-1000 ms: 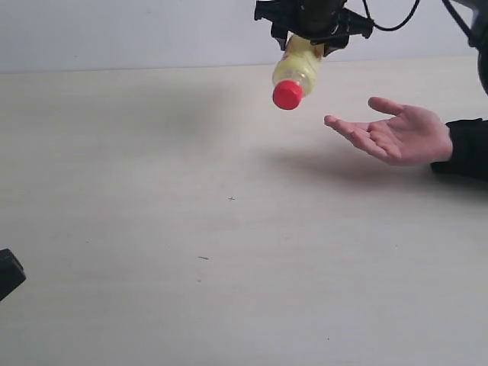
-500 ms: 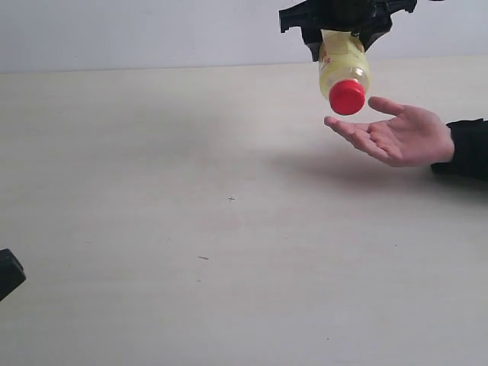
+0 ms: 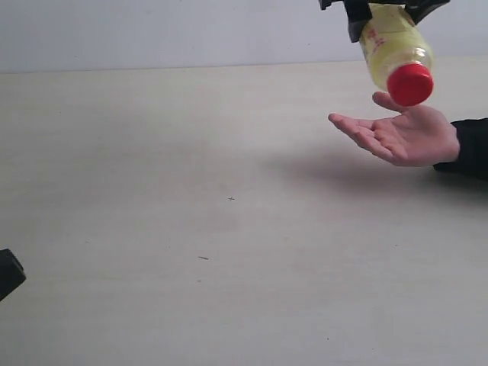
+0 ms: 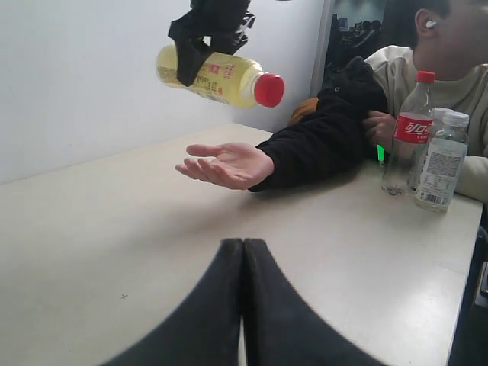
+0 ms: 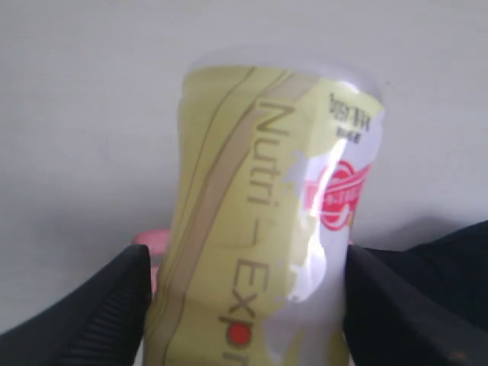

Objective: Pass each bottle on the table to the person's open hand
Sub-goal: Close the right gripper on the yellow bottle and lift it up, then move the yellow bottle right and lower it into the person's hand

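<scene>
Shifted right since a second ago: right gripper [image 3: 387, 14] and its load, from above bare table [image 3: 191, 229] to directly above the person's open hand [image 3: 400, 136]. Grips the yellow bottle [image 3: 390, 47] across its labelled body, jaws spread partway and pressed on both sides. Holds it tilted, red cap [image 3: 410, 84] lowest, clear above the palm. Finds the hand palm up, fingers spread, black sleeve [image 3: 467, 149] lying on the table at the right edge of the exterior view.

Left gripper [image 4: 242, 252]: fully closed, fingers together, holding nothing, high over the table and well apart from the hand.

Notes in the left wrist view three more bottles standing upright beyond the sleeve, near the table edge: clear bottle with red label [image 4: 408, 137], white-labelled bottle [image 4: 441, 160], third bottle [image 4: 436, 116] mostly hidden between them.
</scene>
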Motion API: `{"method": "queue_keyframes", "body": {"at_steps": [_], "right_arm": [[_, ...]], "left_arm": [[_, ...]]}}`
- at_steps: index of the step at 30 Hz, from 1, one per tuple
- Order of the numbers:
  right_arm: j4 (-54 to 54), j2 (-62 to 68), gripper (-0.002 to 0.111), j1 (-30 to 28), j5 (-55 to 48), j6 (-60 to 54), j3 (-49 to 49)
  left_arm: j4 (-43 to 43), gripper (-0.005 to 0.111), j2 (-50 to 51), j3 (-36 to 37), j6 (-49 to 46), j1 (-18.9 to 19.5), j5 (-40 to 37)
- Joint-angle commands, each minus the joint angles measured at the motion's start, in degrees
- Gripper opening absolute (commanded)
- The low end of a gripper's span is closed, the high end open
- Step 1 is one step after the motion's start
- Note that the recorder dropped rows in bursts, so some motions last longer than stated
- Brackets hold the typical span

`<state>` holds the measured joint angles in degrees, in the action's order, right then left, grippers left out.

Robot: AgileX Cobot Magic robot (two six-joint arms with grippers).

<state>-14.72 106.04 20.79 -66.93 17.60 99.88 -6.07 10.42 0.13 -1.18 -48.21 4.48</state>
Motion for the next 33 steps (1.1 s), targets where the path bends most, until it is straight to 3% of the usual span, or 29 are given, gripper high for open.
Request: {"method": "queue_keyframes", "body": {"at_steps": [1,17,23,33], "right_arm": [[-0.2,-7.0,0.0,-2.4,3.5,-0.8,-7.4],[-0.5,-13.6,0.0,-4.3,21.2,-3.1,-31.1],[-1.1,-9.8,0.0,-4.3,26.8,-3.0,-34.0],[-2.1,-1.7,0.0,-4.3,26.5,-2.6,-34.1]], "left_arm": [[-0.3,0.0,-0.4,-0.1,0.0,0.2,0.3],[-0.3,0.0,-0.4,-0.1,0.0,0.2,0.3],[-0.3,0.0,-0.4,-0.1,0.0,0.2,0.3],[-0.3,0.0,-0.4,-0.1,0.0,0.2,0.3]]}}
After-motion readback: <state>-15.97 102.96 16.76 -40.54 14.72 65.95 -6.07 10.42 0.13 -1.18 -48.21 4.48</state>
